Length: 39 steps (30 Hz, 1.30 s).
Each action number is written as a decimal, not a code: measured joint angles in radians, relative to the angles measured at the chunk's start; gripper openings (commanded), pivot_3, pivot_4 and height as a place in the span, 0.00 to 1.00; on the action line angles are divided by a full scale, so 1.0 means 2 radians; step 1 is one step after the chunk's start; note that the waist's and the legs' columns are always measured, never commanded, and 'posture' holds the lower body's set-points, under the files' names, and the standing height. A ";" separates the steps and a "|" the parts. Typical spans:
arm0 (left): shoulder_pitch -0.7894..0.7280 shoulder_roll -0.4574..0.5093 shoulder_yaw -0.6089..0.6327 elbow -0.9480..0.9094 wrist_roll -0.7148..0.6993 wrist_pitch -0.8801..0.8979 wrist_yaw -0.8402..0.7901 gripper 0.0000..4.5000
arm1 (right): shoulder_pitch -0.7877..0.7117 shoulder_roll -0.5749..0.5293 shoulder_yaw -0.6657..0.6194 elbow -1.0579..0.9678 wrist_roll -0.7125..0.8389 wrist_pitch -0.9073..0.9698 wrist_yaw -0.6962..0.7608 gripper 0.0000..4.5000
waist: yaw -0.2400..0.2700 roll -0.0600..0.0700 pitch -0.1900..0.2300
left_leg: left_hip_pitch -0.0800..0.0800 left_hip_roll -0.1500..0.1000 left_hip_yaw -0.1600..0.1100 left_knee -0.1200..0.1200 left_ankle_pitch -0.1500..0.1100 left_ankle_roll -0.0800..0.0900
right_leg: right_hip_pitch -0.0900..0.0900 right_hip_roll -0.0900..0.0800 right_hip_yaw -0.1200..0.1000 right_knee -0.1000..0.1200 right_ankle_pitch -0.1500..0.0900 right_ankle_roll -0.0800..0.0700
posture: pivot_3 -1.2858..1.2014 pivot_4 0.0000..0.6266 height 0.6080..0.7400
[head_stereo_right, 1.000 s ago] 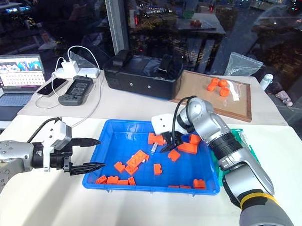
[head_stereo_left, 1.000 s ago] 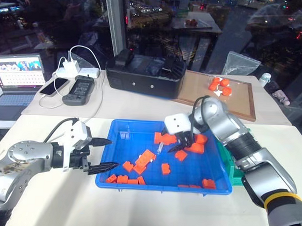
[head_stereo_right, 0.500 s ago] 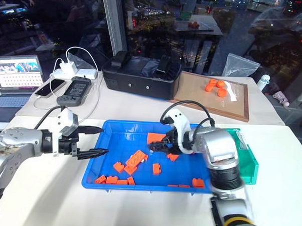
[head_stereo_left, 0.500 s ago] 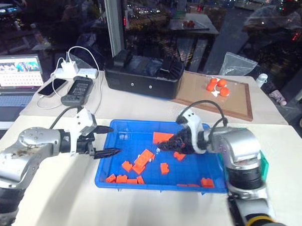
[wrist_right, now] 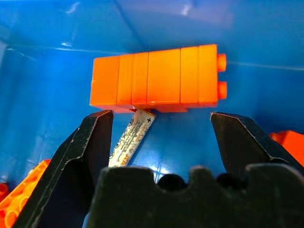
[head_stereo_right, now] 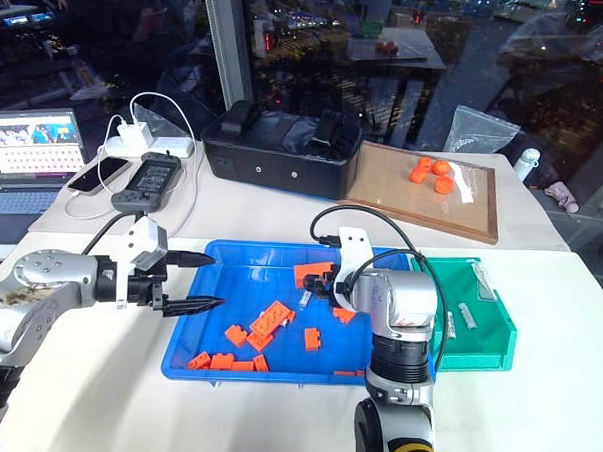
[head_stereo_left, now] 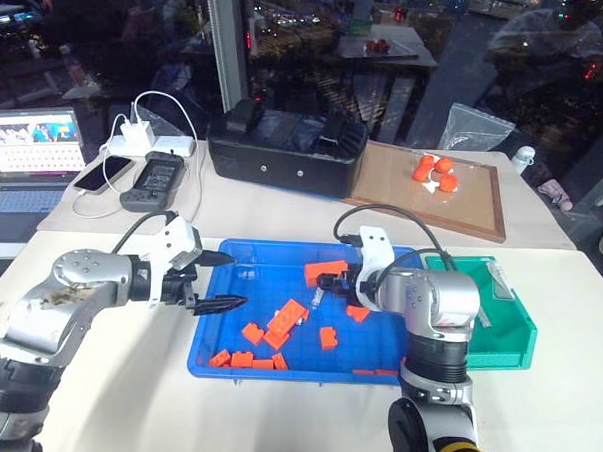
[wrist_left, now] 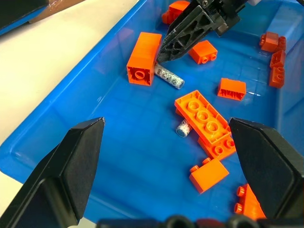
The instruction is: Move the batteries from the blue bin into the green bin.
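right claw (wrist_left: 166, 51) spread, nosing battery (wrist_left: 169, 77)

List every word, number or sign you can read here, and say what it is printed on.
"+": on the label of the battery lying in the blue bin, between the right gripper's open fingers.
The rest of that battery's print: too small to read.
Laptop screen: too blurred to read.
Nothing else is legible.
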 measured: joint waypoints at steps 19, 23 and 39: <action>0.039 -0.002 0.032 -0.044 -0.004 0.012 0.027 1.00 | -0.045 -0.123 0.190 0.061 0.106 -0.002 -0.066 0.30 | -0.007 -0.003 -0.002 | 0.001 0.000 -0.001 -0.002 0.000 0.000 | 0.000 -0.001 0.000 -0.001 0.000 0.000 | 0.52 0.24 0.98; 0.042 -0.001 0.037 -0.047 -0.014 0.013 0.024 1.00 | -0.045 -0.156 0.218 0.043 0.113 -0.002 -0.046 0.05 | -0.006 -0.003 -0.002 | 0.001 0.000 -0.001 -0.002 0.000 0.000 | 0.000 -0.001 0.000 -0.002 0.000 0.000 | 0.52 0.24 0.98; -0.032 -0.039 0.004 -0.018 -0.038 0.008 -0.020 1.00 | -0.081 -0.409 0.124 -0.090 0.329 -0.003 0.165 0.05 | 0.004 -0.003 -0.001 | 0.000 0.000 -0.001 -0.005 0.000 0.000 | 0.000 -0.001 0.000 -0.007 0.000 0.000 | 0.52 0.24 0.98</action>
